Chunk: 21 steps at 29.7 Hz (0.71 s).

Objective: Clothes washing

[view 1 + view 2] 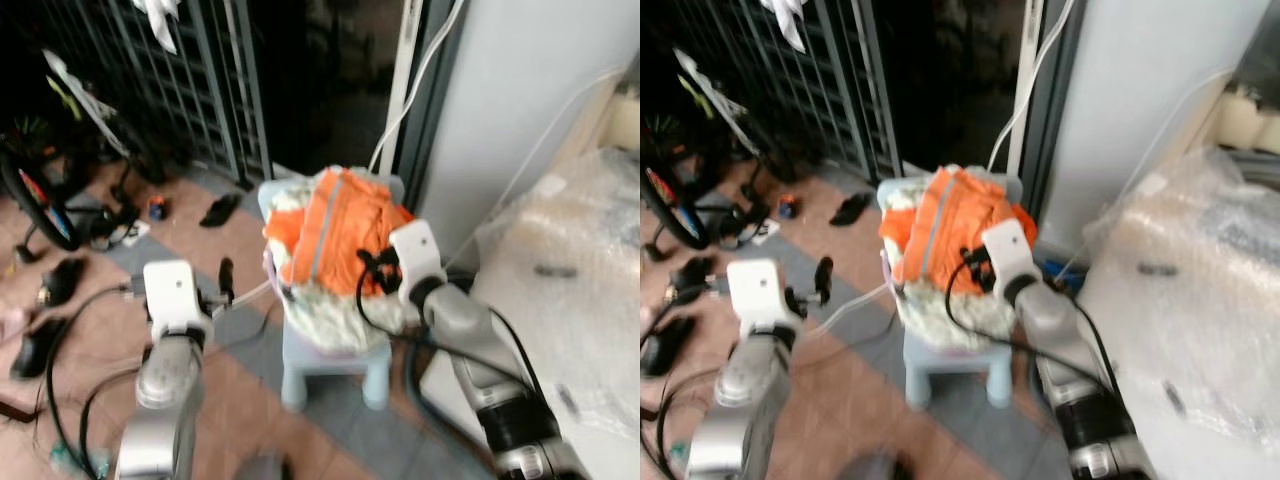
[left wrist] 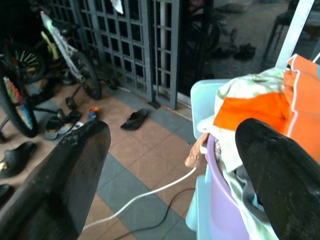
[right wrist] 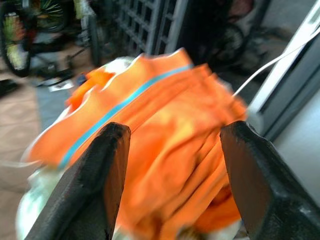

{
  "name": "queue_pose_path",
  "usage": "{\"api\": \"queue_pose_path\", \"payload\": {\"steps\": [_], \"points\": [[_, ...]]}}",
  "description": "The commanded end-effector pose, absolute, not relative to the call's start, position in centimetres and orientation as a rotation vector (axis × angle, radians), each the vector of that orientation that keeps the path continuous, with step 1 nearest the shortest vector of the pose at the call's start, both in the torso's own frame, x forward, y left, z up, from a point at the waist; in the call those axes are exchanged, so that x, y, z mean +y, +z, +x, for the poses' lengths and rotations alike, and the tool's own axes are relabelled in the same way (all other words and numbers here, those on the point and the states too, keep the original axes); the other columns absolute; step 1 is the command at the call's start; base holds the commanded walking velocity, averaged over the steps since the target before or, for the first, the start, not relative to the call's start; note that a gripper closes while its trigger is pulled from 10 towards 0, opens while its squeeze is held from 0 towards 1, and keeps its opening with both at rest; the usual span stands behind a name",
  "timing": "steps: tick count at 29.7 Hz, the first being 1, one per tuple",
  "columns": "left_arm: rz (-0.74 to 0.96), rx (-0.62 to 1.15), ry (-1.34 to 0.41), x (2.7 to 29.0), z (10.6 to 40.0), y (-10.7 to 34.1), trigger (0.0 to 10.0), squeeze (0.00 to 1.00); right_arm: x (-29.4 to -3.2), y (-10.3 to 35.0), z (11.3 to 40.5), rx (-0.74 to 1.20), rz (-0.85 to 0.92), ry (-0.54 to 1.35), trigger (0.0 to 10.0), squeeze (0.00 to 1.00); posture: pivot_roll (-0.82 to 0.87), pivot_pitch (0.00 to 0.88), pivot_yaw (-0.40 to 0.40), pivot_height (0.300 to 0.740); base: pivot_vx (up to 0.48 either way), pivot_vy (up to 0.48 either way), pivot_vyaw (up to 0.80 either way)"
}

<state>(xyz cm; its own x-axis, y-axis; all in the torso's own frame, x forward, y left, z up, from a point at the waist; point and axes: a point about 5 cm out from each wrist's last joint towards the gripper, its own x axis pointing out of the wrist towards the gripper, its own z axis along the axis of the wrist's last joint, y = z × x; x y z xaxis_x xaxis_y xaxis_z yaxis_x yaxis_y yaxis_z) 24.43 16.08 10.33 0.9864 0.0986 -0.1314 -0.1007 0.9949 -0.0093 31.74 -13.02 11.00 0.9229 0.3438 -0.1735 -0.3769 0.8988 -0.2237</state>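
A heap of laundry topped by an orange garment point(image 1: 335, 235) with a grey-blue stripe fills a purple basin point(image 2: 220, 200) that stands on a pale blue plastic stool point(image 1: 335, 365). My right gripper point(image 1: 375, 268) is at the right side of the heap. In the right wrist view its open gripper point(image 3: 174, 131) faces the orange cloth point(image 3: 165, 150) with nothing held. My left gripper point(image 1: 226, 282) hovers left of the stool, apart from the basin. Its open gripper point(image 2: 175, 135) frames the tiled floor.
A metal grille gate point(image 1: 190, 70) and a dark doorway stand behind. A bicycle point(image 1: 35, 190), sandals point(image 1: 220, 210) and cables lie on the floor at left. A white cable point(image 1: 420, 70) hangs by the pale wall. A plastic-wrapped bulk point(image 1: 570, 280) sits at right.
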Motion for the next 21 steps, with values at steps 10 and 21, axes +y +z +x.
{"api": "queue_pose_path", "payload": {"steps": [10,21], "points": [[-0.020,0.150,0.107,16.2,23.7,10.5,10.0,0.00,-12.1,9.5,32.2,0.229,-0.287,0.366,10.0,0.00,0.03,0.056,0.025,0.740,0.000,0.000,0.00],[-0.009,0.176,0.126,16.6,21.5,10.8,10.0,0.00,-10.8,8.2,33.4,0.320,-0.255,0.326,10.0,0.00,0.09,0.110,0.002,0.740,0.000,0.000,0.00]]}}
